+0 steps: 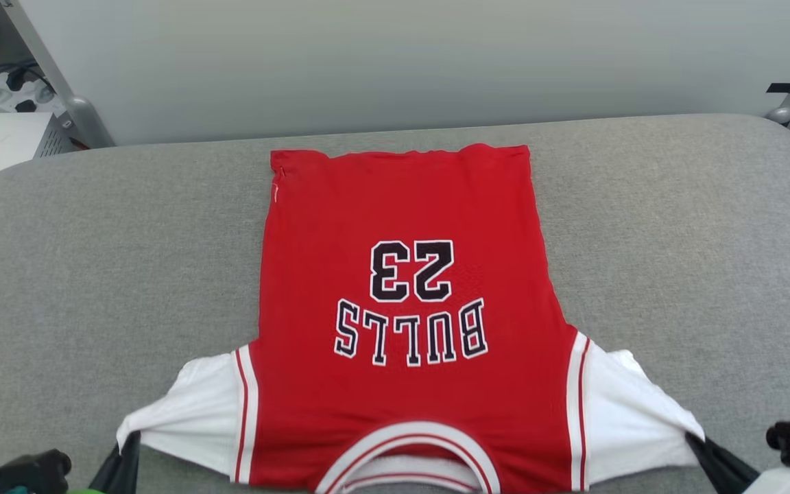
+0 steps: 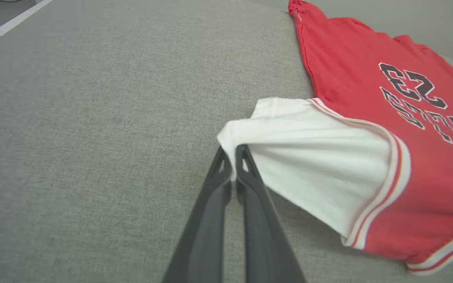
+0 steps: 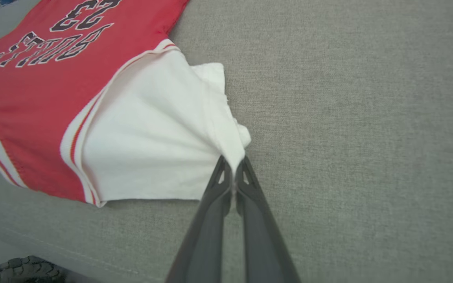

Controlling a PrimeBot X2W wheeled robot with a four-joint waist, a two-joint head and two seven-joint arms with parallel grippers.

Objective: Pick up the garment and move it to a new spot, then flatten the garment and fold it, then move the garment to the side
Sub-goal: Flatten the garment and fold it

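The garment (image 1: 402, 274) is a red jersey with white short sleeves and black "BULLS 23" lettering. It lies spread on the grey table (image 1: 93, 261), neckline toward me and hem at the far side. My left gripper (image 1: 126, 440) is shut on the tip of the left white sleeve (image 2: 309, 157), pinching its corner. On the other side my right gripper (image 1: 697, 439) is shut on the tip of the right white sleeve (image 3: 159, 137). In the wrist views each gripper (image 2: 232, 151) (image 3: 233, 162) has white cloth clamped between its dark fingertips. Both sleeves are drawn outward, slightly lifted.
A pale wall (image 1: 402, 62) rises behind the table's far edge. At the far left stand a white box (image 1: 4, 144) and a power strip with cables (image 1: 18, 92). A dark tyre (image 3: 22, 269) shows below the table's near edge. Bare grey cloth extends on both sides of the garment.
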